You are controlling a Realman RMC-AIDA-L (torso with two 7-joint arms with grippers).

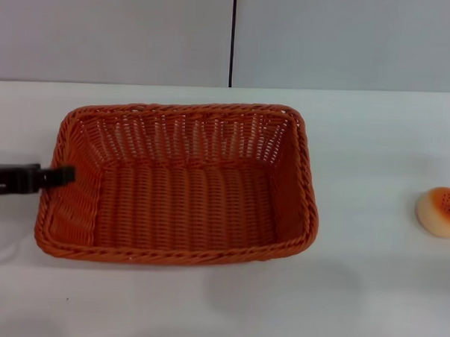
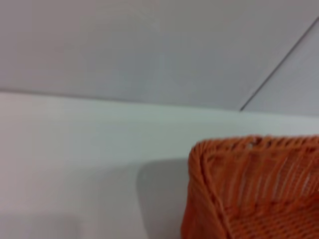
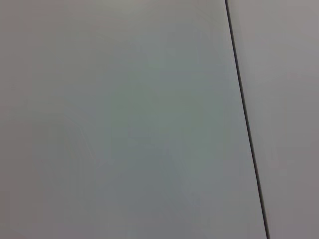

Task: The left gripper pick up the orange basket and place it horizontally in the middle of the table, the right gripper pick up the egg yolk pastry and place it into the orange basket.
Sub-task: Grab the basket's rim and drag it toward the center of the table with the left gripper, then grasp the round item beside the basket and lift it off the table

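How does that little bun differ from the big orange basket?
The orange basket is large, rectangular and woven; the egg yolk pastry is small, round and smooth. The basket lies mid-table with the left gripper at its left rim; the pastry sits alone by the table's right edge. Both rest on the white table and show orange tones.

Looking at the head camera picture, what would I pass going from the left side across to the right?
Left claw at the basket's left rim → orange basket → bare white table → egg yolk pastry.
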